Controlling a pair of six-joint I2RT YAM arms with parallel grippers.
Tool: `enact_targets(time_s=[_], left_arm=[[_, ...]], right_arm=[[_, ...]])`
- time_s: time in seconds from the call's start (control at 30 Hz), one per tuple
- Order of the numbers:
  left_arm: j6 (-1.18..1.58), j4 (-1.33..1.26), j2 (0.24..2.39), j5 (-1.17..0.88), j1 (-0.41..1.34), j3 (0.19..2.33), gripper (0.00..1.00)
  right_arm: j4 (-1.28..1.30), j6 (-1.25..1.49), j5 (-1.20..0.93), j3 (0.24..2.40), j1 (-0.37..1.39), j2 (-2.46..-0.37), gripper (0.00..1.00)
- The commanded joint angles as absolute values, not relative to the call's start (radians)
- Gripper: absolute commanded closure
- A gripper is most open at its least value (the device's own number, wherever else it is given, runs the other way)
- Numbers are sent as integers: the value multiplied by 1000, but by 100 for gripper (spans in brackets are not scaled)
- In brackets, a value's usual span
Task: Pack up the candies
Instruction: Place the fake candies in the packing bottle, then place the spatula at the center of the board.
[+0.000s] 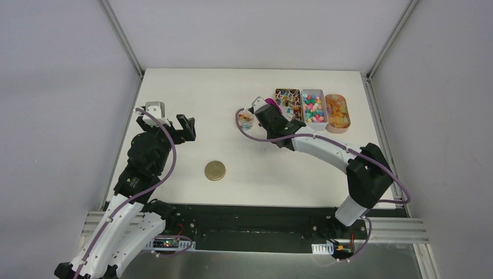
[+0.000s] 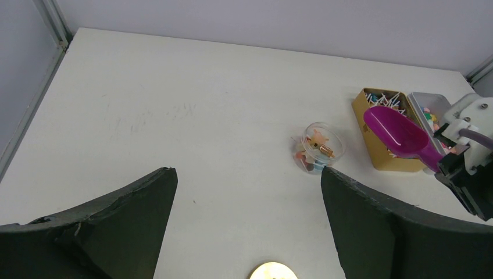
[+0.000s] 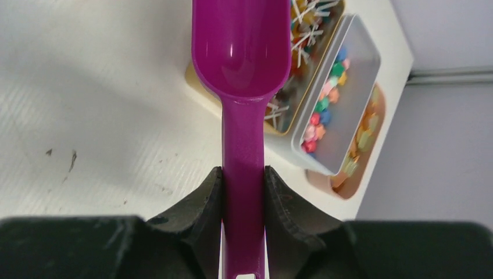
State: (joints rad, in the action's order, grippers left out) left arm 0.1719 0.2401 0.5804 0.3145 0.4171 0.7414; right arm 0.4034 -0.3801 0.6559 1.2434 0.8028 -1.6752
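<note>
Right end effector (image 3: 243,181) is clamped on the scoop (image 3: 241,46) handle, its empty bowl over the gold tray (image 2: 386,164). Left end effector (image 2: 247,174) is spread wide, empty. Candies (image 1: 313,108) fill three trays (image 1: 315,126) at the counter's (image 1: 232,104) far right; some are in the jar (image 2: 317,148).

Bright, even light from overhead, so the white surface (image 1: 232,99) only gets soft, faint shadows. Small glare streak on the scoop (image 3: 241,70), and the gold lid (image 2: 273,271) looks blown out. Left tool (image 2: 248,171) is kinda blurry up close in its own view.
</note>
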Motion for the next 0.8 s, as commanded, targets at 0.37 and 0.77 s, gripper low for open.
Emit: enact_targets(time_s=[0.37,0.77], left_arm=[[168,217,581,310,411,738,1],[170,217,605,300,412,736,1]], right_arm=[[544,313,635,954,900,-1353,100],[731,761,758,796,920,-1221,99]])
